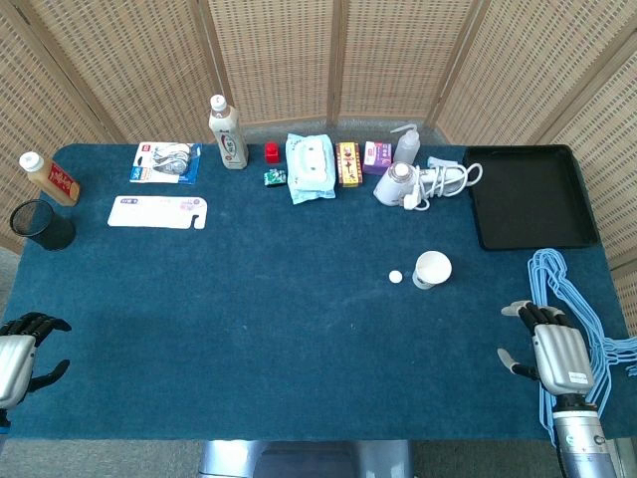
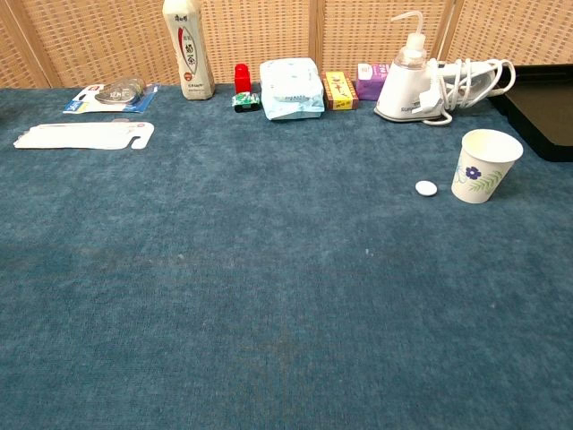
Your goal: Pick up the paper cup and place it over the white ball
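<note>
Our right robot hand (image 1: pixel 553 349), fingers apart and empty, should clasp the light, crushable paper cup (image 1: pixel 432 269) ahead by its sidewall, gently.

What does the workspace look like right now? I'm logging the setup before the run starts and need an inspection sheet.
Surface: blue cloth-covered table.
Job's things: paper cup upright, mouth up, flower print; white ball just left of it, apart, uncovered.
Clutter: along the far edge a white bottle, tissue pack, small boxes, hair dryer; black tray far right; black mesh cup and brown bottle far left; blue hangers at right edge.
Hands: left hand and right hand at the near edge, holding nothing, fingers apart.
Cables: white dryer cord, coiled.
Surroundings: woven screen panels behind.
</note>
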